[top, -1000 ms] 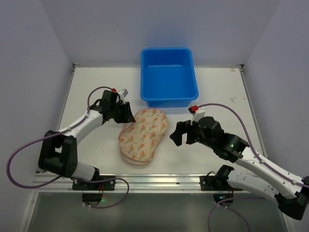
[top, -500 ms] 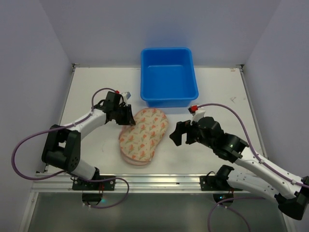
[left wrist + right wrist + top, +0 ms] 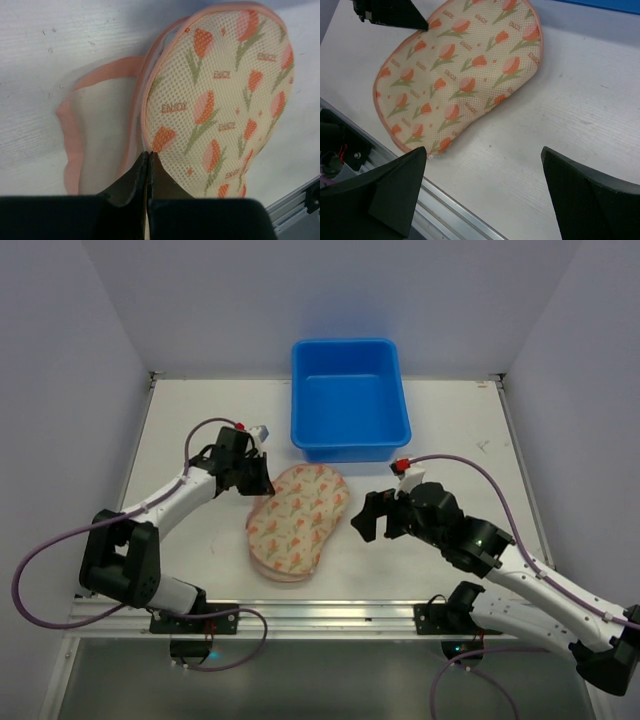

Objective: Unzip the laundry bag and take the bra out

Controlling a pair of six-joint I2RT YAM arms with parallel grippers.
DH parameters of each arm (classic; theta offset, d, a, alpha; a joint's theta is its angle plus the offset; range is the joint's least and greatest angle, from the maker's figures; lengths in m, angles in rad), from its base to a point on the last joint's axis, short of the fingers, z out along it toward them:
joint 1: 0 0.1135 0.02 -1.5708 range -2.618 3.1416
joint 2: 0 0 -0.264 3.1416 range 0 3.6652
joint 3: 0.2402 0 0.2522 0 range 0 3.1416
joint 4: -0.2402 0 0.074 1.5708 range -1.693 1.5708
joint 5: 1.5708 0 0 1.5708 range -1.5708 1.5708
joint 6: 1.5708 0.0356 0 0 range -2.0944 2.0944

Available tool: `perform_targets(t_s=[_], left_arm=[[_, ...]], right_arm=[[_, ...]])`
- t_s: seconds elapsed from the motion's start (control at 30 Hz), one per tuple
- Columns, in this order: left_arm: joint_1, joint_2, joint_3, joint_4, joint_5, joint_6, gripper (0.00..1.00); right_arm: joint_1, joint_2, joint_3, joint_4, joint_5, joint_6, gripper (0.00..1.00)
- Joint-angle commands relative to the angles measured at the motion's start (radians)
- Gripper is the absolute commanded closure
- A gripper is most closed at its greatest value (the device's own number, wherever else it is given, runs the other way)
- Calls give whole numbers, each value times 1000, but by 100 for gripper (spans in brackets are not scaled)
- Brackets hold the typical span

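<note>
The laundry bag point(image 3: 298, 520), a cream peanut-shaped case with orange-pink tulip print, lies flat mid-table. In the left wrist view point(image 3: 225, 100) its near side gapes: pink zip edging point(image 3: 70, 130) bows outward over white lining point(image 3: 102, 125). My left gripper point(image 3: 262, 483) is shut, its tips point(image 3: 150, 153) pinched at the pink edging on the bag's upper-left rim; it also shows in the right wrist view point(image 3: 422, 25). My right gripper point(image 3: 372, 518) is open and empty, hovering just right of the bag point(image 3: 460, 75), its jaws wide apart point(image 3: 483, 150). The bra is hidden.
A blue plastic tub point(image 3: 348, 344) stands at the back centre, just beyond the bag. A metal rail point(image 3: 320, 610) runs along the table's near edge, close to the bag's lower end point(image 3: 455, 220). Grey walls enclose both sides.
My left gripper dipped slightly toward the bag, then drew back up and to the left, closing at the bag's rim. The right arm has not moved.
</note>
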Motion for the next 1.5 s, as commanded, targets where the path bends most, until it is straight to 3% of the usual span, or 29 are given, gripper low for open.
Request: perform_targets(t_s=[0.0, 0.13, 0.3, 0.53, 0.67, 0.73, 0.8, 0.87, 1.0, 1.1, 1.27, 1.4, 1.47], left_arm=[[-8, -97, 76, -17, -4, -6, 100], [-89, -152, 146, -29, -58, -90, 100], [-276, -151, 188, 56, -46, -242, 100], [-573, -39, 297, 207, -96, -362, 93], [-699, 123, 379, 264, -114, -377, 69], [-764, 167, 425, 267, -189, -372, 60], [-784, 210, 442, 270, -214, -371, 43], [-784, 223, 456, 267, -216, -363, 22], [-779, 188, 473, 206, -312, -323, 2], [-733, 135, 461, 147, -363, -319, 0], [-520, -39, 318, 110, -361, -328, 0], [-358, -163, 217, 29, -394, -261, 0], [-215, -223, 174, 5, -366, -239, 0]], right_arm=[[-3, -28, 3, 32, 33, -6, 1], [-5, -86, 8, 30, 73, -3, 1], [-3, -169, 9, 9, 162, 11, 1], [-5, -410, -22, -13, 322, 16, 1], [-5, -557, -49, -11, 375, -1, 1], [-3, -616, -57, -16, 372, -10, 1], [-5, -642, -57, -37, 371, -10, 1], [-5, -663, -54, -54, 365, -12, 1], [-3, -656, -57, -59, 330, -24, 1], [-5, -593, -54, -34, 265, -33, 1], [-5, -366, -35, 47, 126, -38, 1], [-11, -16, 23, 78, 92, 2, 3], [-23, 105, 78, 99, 43, 30, 3]])
